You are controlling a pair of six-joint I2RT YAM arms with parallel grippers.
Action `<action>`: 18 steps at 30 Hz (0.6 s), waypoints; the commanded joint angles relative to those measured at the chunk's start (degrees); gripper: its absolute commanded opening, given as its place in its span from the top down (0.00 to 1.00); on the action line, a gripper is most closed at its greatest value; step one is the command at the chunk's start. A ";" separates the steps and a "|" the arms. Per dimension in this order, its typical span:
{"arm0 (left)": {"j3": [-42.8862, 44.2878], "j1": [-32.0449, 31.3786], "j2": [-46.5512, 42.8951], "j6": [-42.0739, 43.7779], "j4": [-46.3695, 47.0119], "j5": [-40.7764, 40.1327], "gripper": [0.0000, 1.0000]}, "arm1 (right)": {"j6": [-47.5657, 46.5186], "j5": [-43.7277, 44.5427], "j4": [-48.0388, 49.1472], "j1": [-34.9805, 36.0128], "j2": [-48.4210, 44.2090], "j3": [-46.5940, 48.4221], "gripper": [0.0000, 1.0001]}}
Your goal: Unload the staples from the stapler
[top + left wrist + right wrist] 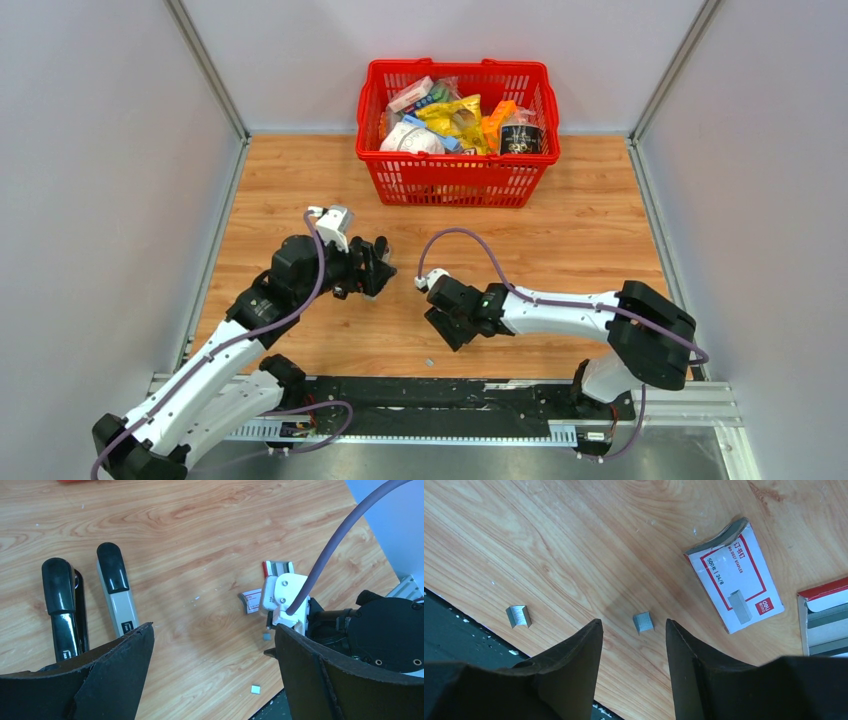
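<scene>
Silvery metal: the staples (643, 622) are two short clumps lying loose on the wooden table (574, 540). One sits in line with the gap between the right fingertips, the other at its 9 o'clock, near the table's dark edge.
Staplers: a black stapler (62, 610) and a grey stapler (117, 592) lie side by side at 10 o'clock in the left wrist view. They are well apart from the clumps, and neither arm touches them.
Done: clumps are already out on the wood, so the unloading looks at least partly carried out.
Left: whether a strip is inside either stapler cannot be seen. The loose clumps probably need gathering.
Box: a white-and-red box (734, 575) lies at 2 o'clock of the nearer clump, apart from it. An open tray (824, 615) at 3 o'clock is cut off by the frame edge.
Right arm: it stretches low across the table toward 9 o'clock. The right gripper (633, 630) points down over the nearer clump, jaws about half spread and holding nothing. Contact with the wood cannot be told.
Left arm: the elbow is bent. The left gripper (214, 627) is raised at 10 o'clock of the right one, near it but apart, jaws at full spread and empty.
Basket: a red basket (455, 175) full of packets stands at 12 o'clock, well apart from both arms.
</scene>
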 commanded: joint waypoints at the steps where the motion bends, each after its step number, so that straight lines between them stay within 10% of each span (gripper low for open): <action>1: 0.08 0.03 -1.17 -0.21 0.24 -0.61 0.03 | -0.37 0.47 2.71 0.17 0.47 -0.68 0.49; 18: -0.18 0.03 -1.35 -0.30 0.16 -0.52 0.03 | 0.69 1.61 2.54 0.18 1.70 -1.30 0.56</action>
